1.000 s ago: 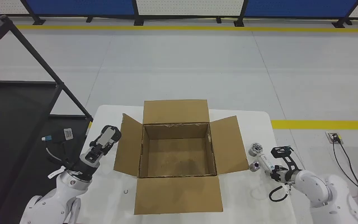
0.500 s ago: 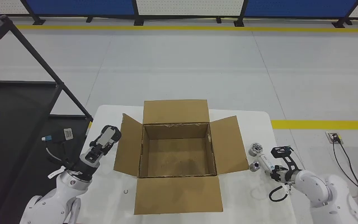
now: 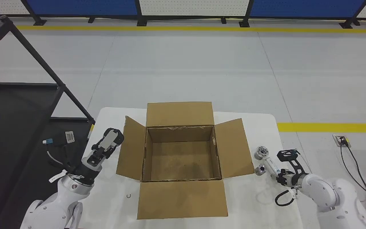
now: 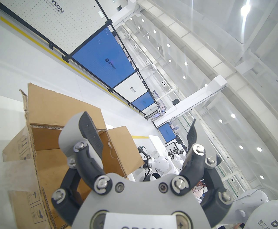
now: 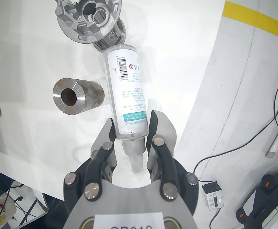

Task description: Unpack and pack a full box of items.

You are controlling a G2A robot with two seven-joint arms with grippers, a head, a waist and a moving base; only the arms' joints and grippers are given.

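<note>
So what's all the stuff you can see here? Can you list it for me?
table: 1, white, under everything
box: 1, brown, open, mid-table
bottle: 1, clear with white label, right of the box, in the right gripper
tube: 1, grey metal, beside the bottle
hub: 1, grey metal, by the bottle's base
left gripper: 1, grey and black, open, left of the box
right gripper: 1, grey and black, shut on the bottle
</note>
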